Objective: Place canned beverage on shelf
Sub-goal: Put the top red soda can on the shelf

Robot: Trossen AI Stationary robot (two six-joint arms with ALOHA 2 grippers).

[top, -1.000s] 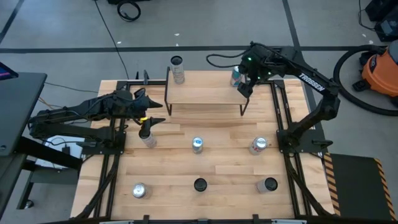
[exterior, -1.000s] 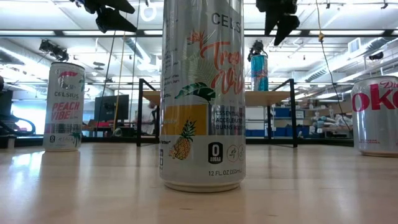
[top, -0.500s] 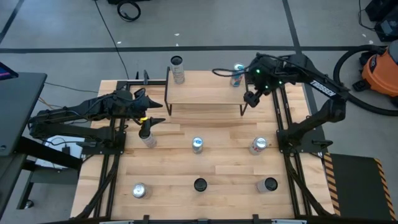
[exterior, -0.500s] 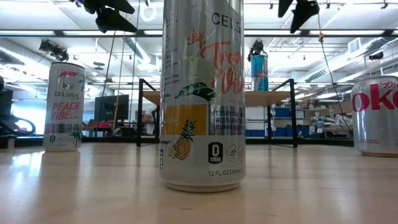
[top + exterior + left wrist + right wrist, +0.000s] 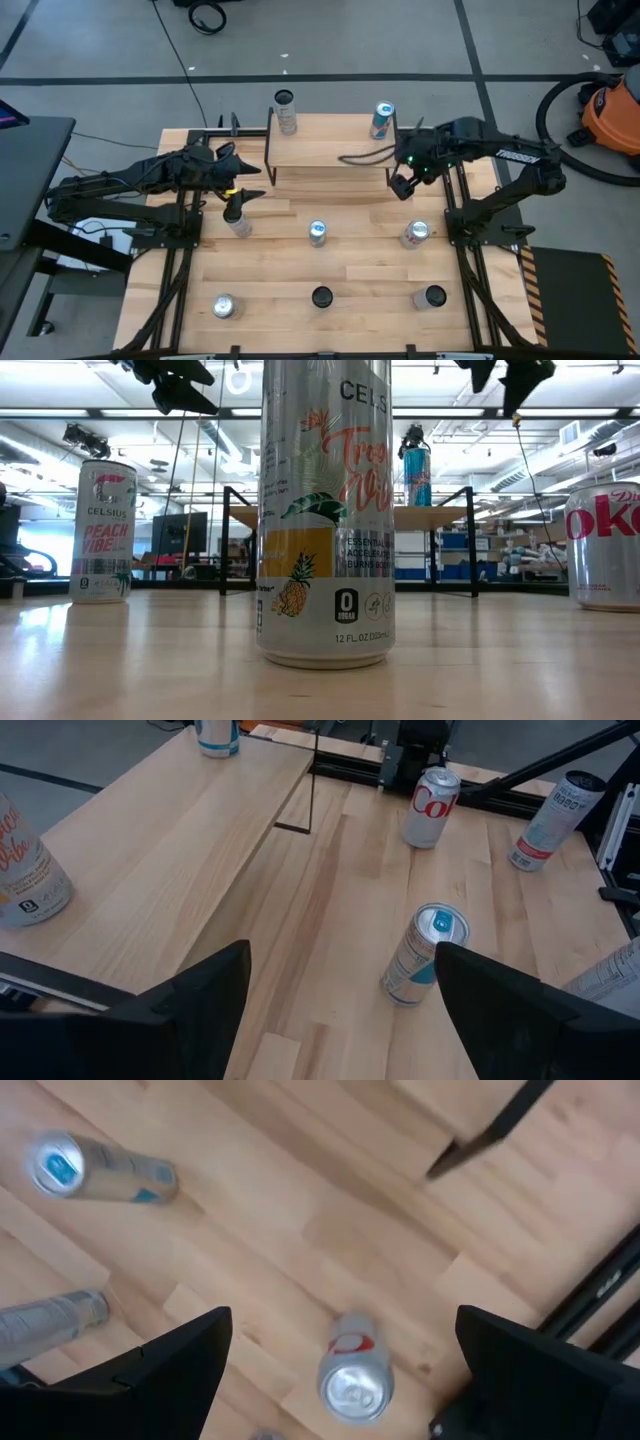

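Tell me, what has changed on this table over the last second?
The right gripper, open and empty, has swung away from the blue can standing on the shelf, coming toward the front of the table above the Coke can. The left gripper, the can beside it and all other cans stayed put.

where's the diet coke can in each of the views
High view: Diet Coke can right of centre on the table.
Low view: cut off at the right edge.
Left wrist view: upper middle.
Right wrist view: bottom centre, seen from above.
Shared landmark: the shelf; the can stands in front of its right end.
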